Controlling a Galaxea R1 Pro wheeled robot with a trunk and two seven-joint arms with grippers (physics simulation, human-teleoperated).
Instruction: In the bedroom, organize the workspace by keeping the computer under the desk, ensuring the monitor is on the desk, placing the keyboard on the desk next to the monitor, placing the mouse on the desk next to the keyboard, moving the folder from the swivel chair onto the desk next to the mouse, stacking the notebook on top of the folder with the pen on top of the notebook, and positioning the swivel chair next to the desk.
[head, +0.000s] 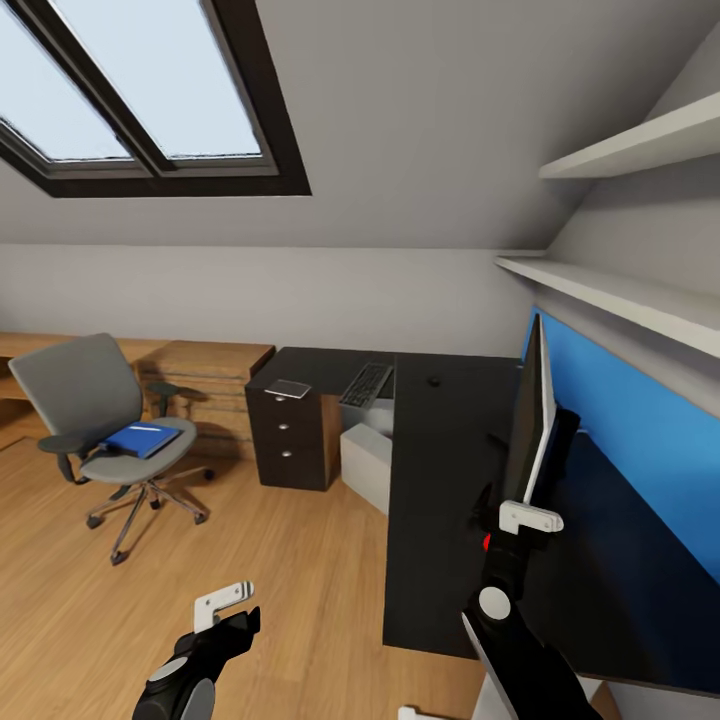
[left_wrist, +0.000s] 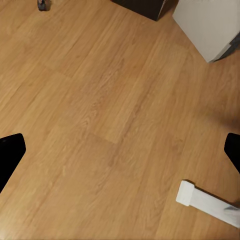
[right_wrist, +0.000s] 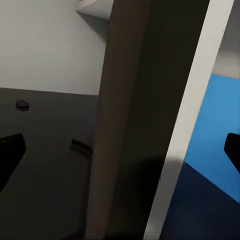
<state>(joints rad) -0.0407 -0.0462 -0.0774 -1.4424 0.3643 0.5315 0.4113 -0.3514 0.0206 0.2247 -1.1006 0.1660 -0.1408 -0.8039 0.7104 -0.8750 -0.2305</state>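
My right end effector (head: 528, 500), spread, straddles the monitor's (head: 530, 415) edge on the counter (head: 440, 500); I judge I'm positioning it. Next: close squarely. My left end effector (head: 228, 608), also spread, hangs over floor.

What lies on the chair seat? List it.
A blue folder lies flat on the chair seat, toward its back. A white pen rests on the folder. Whatever might be under it is covered and cannot be seen.
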